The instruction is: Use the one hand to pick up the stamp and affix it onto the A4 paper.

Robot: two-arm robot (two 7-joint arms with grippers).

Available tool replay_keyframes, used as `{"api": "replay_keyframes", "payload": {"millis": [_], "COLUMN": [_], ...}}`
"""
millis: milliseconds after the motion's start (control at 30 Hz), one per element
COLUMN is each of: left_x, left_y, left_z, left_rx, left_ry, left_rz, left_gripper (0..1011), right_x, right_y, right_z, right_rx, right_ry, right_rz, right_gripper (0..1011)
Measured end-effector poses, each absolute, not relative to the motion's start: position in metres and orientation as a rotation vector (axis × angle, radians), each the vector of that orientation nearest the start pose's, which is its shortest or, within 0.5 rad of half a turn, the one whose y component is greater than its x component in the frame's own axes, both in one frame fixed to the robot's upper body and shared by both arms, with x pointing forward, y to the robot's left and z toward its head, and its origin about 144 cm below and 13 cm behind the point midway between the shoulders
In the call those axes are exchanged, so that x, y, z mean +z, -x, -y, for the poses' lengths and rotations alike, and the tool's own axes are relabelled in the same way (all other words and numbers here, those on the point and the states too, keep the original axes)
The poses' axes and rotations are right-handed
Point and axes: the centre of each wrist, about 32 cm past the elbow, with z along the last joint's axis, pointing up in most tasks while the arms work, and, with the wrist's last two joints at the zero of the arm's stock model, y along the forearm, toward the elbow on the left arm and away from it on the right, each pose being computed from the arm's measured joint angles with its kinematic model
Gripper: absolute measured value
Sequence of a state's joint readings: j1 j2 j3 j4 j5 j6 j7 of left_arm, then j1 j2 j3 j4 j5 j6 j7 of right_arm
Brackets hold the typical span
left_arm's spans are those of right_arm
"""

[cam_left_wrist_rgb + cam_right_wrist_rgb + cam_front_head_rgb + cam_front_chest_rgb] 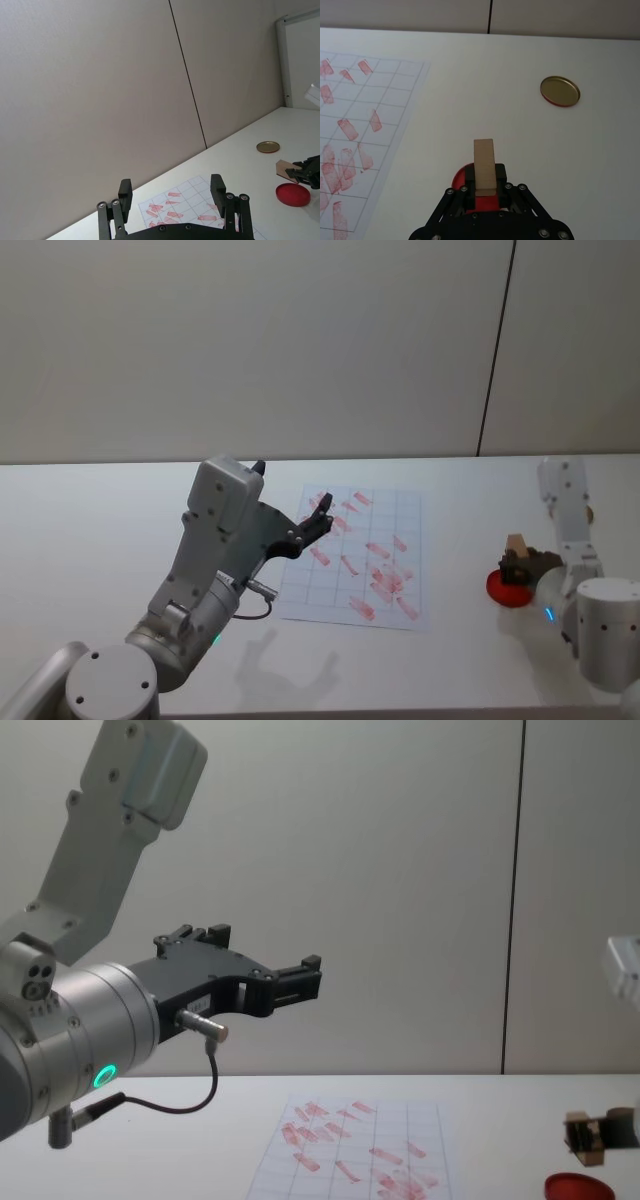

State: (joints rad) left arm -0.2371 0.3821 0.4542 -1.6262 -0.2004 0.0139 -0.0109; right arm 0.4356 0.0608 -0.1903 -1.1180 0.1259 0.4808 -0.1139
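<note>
The stamp (484,165), judged light and rigid, is pinched at its sides by the right end effector (485,186) above the ink pad (508,589), while the left end effector (171,192) is held open, empty.

No text, label, brand or number could be read in any of the views. The A4 paper (358,558) carried only red stamp marks (347,129) on a faint blue grid, and these marks were plain smeared rectangles without letters that could be made out. A small pale label (204,1007) was on the side of the left gripper (300,978) in the chest view, but its print was too small to read.
</note>
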Motion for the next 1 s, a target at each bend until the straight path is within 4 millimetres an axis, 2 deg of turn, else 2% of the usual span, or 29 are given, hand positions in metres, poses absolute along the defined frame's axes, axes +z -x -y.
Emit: {"api": "replay_keyframes", "payload": {"millis": [467,567,667,700,800,867,933,1000], "left_x": [1.204,1.204,1.204,1.204,1.204,1.204,1.204,1.204], "left_y": [-0.492,-0.492,-0.492,-0.492,-0.492,-0.492,-0.492,-0.492], "left_z": [-0.198,-0.198,-0.198,-0.198,-0.198,-0.198,-0.198,-0.198], "left_rx": [1.124,1.124,1.124,1.124,1.124,1.124,1.124,1.124], "left_ry": [-0.061,-0.061,-0.061,-0.061,-0.061,-0.061,-0.061,-0.061], "left_rz": [0.268,0.268,0.268,0.268,0.268,0.268,0.268,0.268], "left_gripper": [993,993,993,993,993,993,993,993], "right_x": [1.141,1.139,1.137,1.137,1.137,1.137,1.138,1.140], "right_y": [-0.580,-0.581,-0.582,-0.582,-0.582,-0.582,-0.581,-0.581], "right_z": [0.201,0.200,0.200,0.200,0.199,0.199,0.199,0.198], "right_rx": [-1.497,-1.492,-1.486,-1.484,-1.481,-1.480,-1.480,-1.480], "right_ry": [0.500,0.500,0.499,0.498,0.494,0.492,0.483,0.474], "right_rz": [-0.369,-0.372,-0.374,-0.374,-0.372,-0.371,-0.365,-0.358], "right_gripper": [228,286,402,402,539,561,662,704]}}
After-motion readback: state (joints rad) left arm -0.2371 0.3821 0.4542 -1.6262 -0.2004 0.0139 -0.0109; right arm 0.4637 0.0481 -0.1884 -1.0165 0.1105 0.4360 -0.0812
